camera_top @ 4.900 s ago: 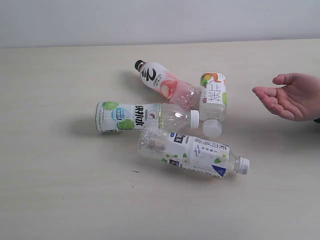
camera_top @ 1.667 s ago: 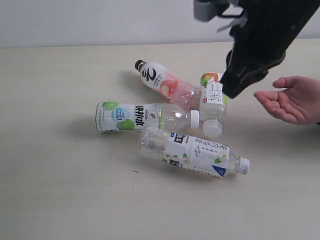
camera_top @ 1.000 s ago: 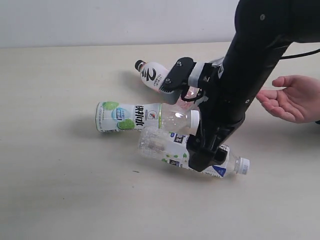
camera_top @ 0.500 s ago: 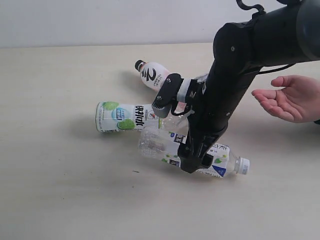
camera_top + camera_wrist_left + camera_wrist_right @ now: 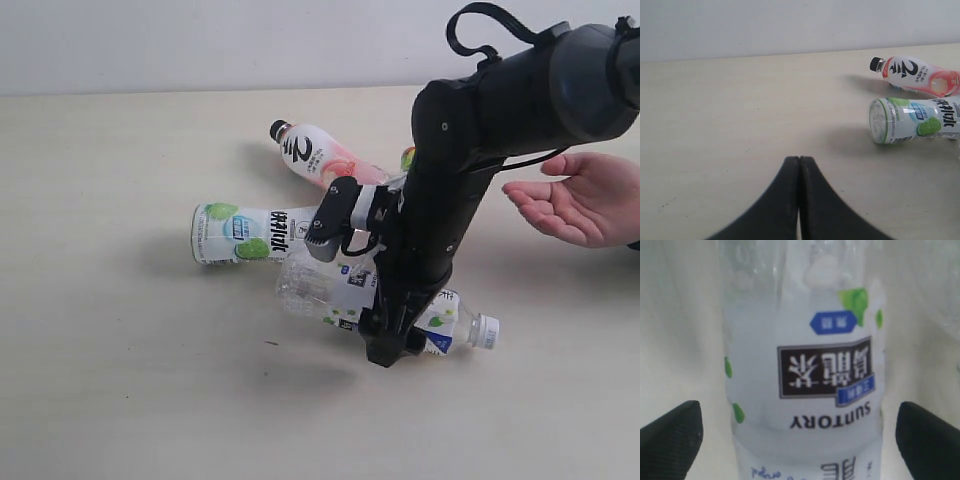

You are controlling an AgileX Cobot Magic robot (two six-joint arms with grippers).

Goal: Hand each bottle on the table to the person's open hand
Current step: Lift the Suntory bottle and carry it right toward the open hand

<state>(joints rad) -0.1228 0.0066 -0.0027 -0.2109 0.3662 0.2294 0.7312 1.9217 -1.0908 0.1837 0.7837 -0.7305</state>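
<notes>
Straddling the leafy bottle (image 5: 310, 290), nearest on the table (image 5: 120, 380), with the right claw (image 5: 800, 435) spread apart either side of its label. Hovering at left with the left claw (image 5: 799, 165) pinched together.

The right arm (image 5: 470, 150), not in view at first, has come in from above and gone down over the bottles. Its right gripper (image 5: 388, 338) now stands low at the leafy white-blue bottle (image 5: 305, 288), with the fingers (image 5: 670, 436) spread on both sides of it. The arm now hides most of the orange-green bottle (image 5: 408, 158).
</notes>
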